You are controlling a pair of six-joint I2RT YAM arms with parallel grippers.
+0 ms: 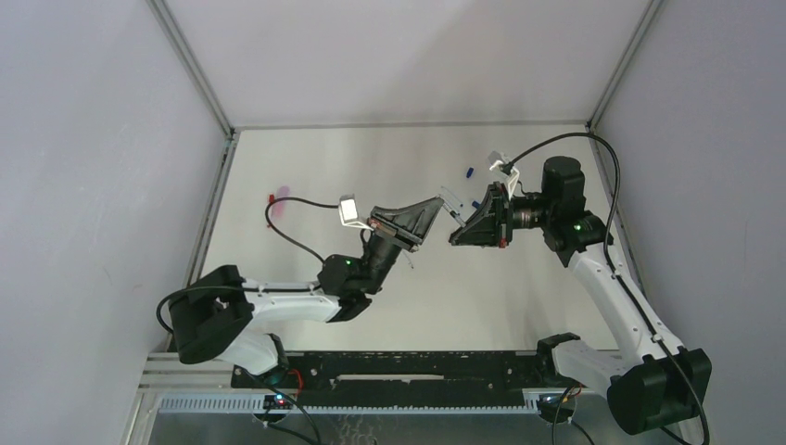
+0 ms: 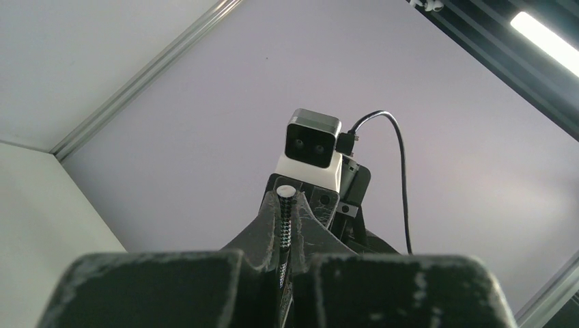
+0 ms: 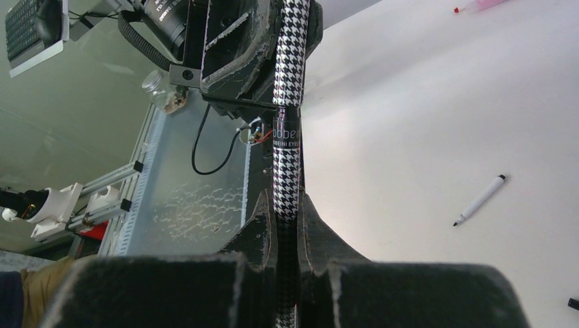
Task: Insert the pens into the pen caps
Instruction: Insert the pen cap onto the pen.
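Pen: a houndstooth pen, black-and-white checked with a dark band of small white lettering, held in the air over the middle of the worktop.
Right pincer: my fingers are closed onto the pen's barrel, one on each side.
Left pincer: clamped on the same pen from the opposite end; its round white end faces my left wrist camera.
Left arm: reaches from the near left corner, forearm low, wrist pointing right.
Right arm: rises along the right edge, wrist bent left.
Others: a white stick pen lies flat on the worktop; pink marker by the left edge; blue cap towards the far edge.
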